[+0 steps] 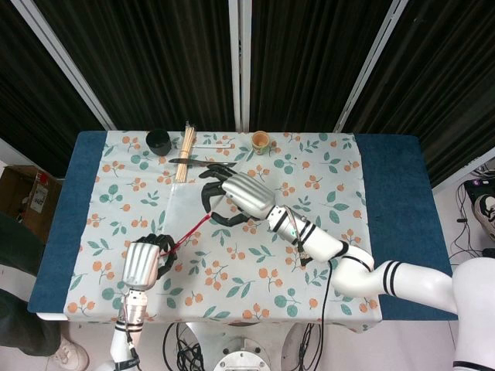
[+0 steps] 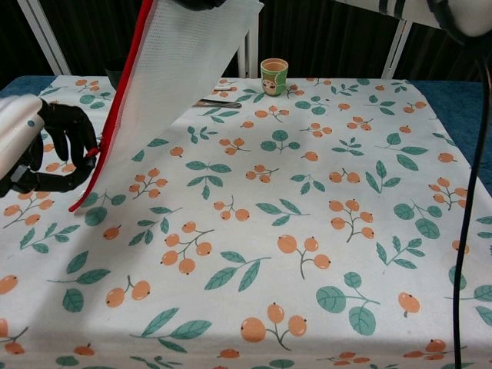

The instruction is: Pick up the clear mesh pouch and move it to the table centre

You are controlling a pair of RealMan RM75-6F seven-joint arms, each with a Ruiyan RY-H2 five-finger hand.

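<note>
Pouch [image 2: 184, 73] is up off the worktop [image 1: 309, 232], hanging tilted: clear white mesh sheet, red zip edge. My right hand [image 1: 232, 199] grips its top corner over the left-centre of the floral cloth. My left hand [image 1: 147, 259] has its black fingers curled at the lower red corner; can't tell whether it's actually holding.

Blue counter [image 1: 390, 166] carried a white cloth printed with leaves and orange berries [image 1: 309, 201]. On it: black cup [image 1: 158, 141], bundle of wooden sticks [image 1: 186, 149], dark utensil [image 1: 193, 162], small patterned cup [image 1: 261, 141].
</note>
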